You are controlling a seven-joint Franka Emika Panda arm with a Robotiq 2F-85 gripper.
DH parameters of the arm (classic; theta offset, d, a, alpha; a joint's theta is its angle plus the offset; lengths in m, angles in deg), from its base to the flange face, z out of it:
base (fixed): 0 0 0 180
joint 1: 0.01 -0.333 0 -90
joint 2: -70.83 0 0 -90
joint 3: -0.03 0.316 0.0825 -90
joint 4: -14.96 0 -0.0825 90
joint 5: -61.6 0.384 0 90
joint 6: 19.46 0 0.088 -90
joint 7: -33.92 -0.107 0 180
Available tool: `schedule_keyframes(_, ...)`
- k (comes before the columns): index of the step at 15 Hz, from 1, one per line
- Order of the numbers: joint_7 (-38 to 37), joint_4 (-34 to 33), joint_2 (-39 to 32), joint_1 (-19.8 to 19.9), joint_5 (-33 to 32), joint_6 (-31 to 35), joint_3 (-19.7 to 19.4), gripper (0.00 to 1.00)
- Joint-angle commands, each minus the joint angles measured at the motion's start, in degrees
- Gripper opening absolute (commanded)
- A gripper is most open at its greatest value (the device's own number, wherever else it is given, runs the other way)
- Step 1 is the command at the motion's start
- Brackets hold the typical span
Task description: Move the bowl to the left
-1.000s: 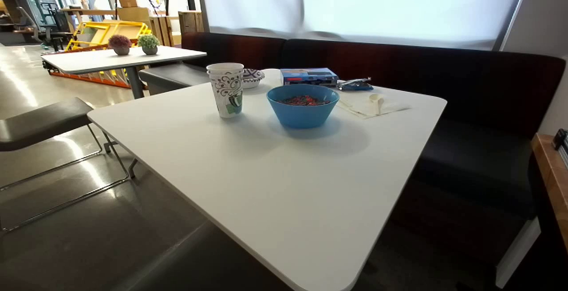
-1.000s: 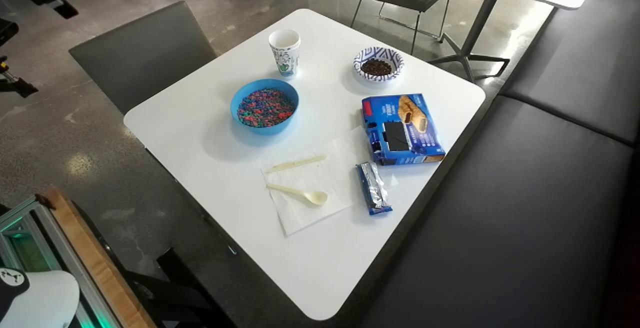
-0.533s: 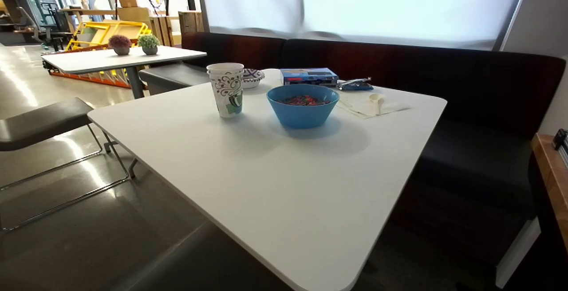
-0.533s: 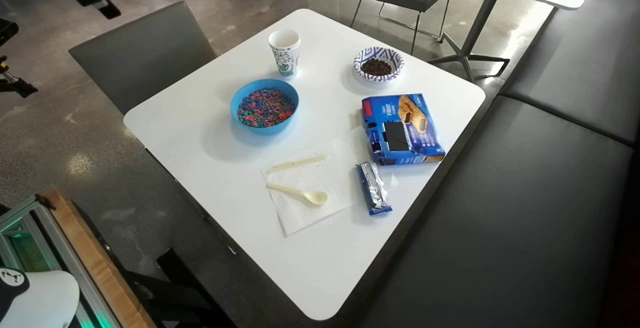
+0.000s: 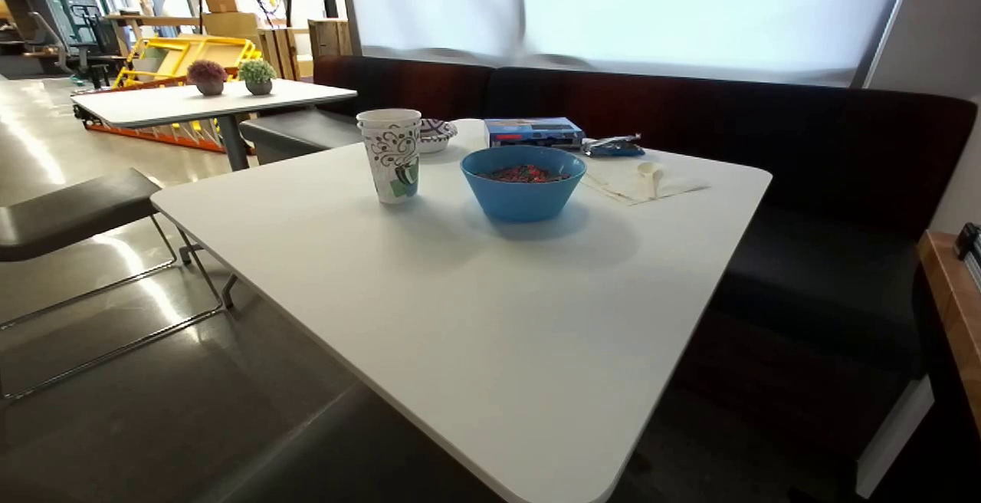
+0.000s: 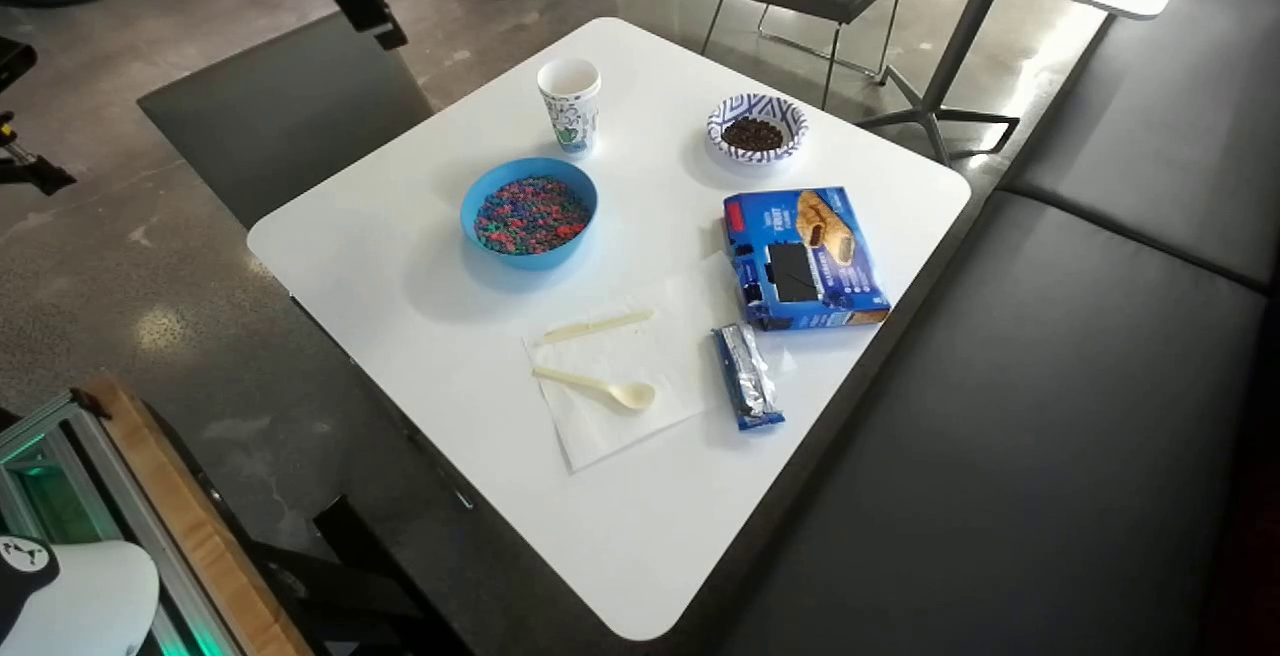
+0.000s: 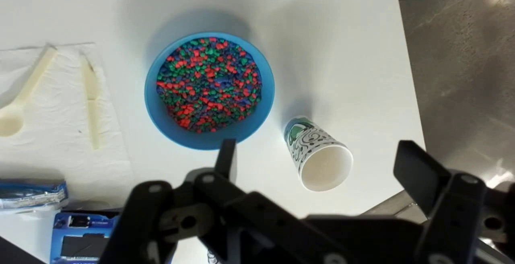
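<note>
Evidently gripping nothing, the end effector [image 7: 317, 157] is hanging with its jaws parted wide, the white cup [image 7: 310, 140] showing between them in the wrist view. To the right of that cup in both exterior views, the zigzag-patterned bowl [image 6: 757, 106] is sitting upright on the worktop [image 6: 630, 546], holding dark pieces [image 6: 753, 135]. It is looking likely to handle as light, bendy paper, so a gentle, level pinch across the rim on the cup's side should be lifting it without crushing or spilling.

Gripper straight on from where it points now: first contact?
Likely the tall white paper cup with black swirls, framed by the gripper's open jaws in the wrist view. Depth is unclear; one jaw might clip the round blue bowl instead.
</note>
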Motion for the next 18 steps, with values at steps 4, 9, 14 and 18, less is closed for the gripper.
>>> schedule_keyframes(4,5.86,-11.75,-15.57,0.83,-6.45,1.85,-4.48,1.00)
schedule_keyframes(9,11.44,-20.08,-23.38,1.21,-7.75,-0.59,-7.46,1.00)
schedule_keyframes(14,15.26,-26.95,-28.60,1.71,-6.68,-1.70,-8.63,1.00)
schedule_keyframes(18,14.41,-26.26,-28.18,1.41,-6.79,0.46,-8.95,1.00)
